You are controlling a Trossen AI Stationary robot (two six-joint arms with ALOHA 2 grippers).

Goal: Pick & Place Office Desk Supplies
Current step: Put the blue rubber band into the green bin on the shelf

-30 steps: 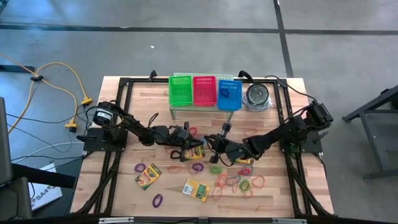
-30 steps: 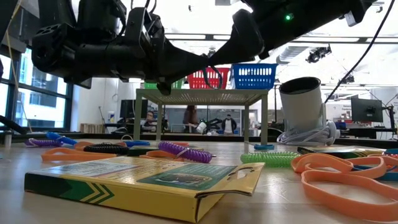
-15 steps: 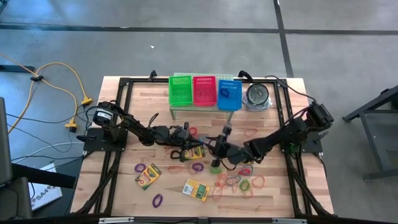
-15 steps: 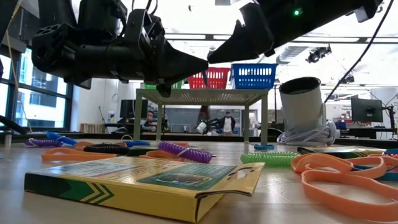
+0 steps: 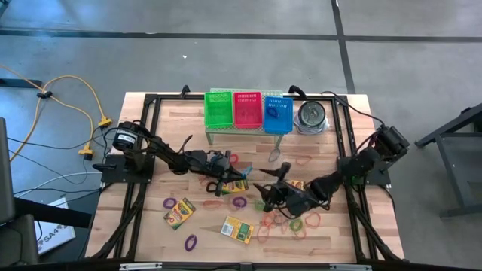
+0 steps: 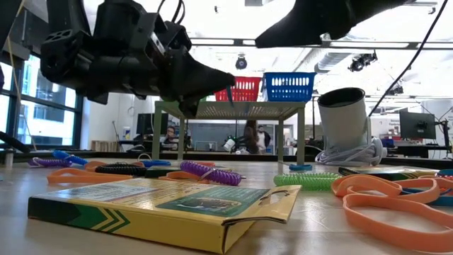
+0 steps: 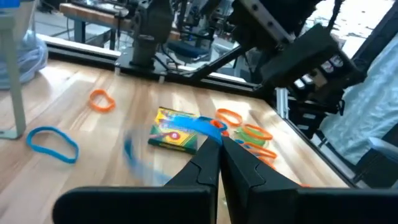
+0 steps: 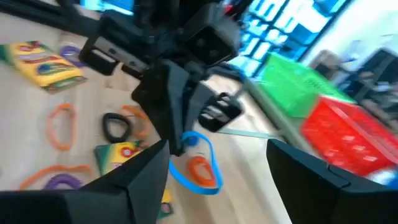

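Note:
My left gripper (image 5: 241, 172) hovers level over the table's middle, shut on a blue rubber band (image 8: 198, 163). My right gripper (image 5: 265, 188) stands open just to its right, fingers (image 8: 146, 174) wide, pointing at the left gripper (image 8: 177, 102) and touching nothing. Yellow-and-green crayon boxes lie flat on the wood: one (image 5: 179, 211) near left, one (image 5: 236, 229) near the front, one (image 5: 235, 183) under the left gripper. Loose orange, green and purple rubber bands (image 5: 286, 220) lie below the right gripper. My left gripper pinches the blue rubber band's upper part (image 7: 208, 126) between its two fingertips. The fingers come level, pointing toward the table's right edge. The band hangs below them as a slack loop (image 8: 205, 171), clear of the table.
Green (image 5: 220, 110), red (image 5: 248, 110) and blue (image 5: 277, 113) mesh baskets stand on a small raised shelf at the far middle. A round metal tin (image 5: 310, 115) sits right of them. A black frame (image 5: 151, 102) borders the wooden table.
My right gripper has opened and drawn back from the left gripper's tips, toward the table's right and near edges. My left gripper has stayed shut in place, rolling slightly.

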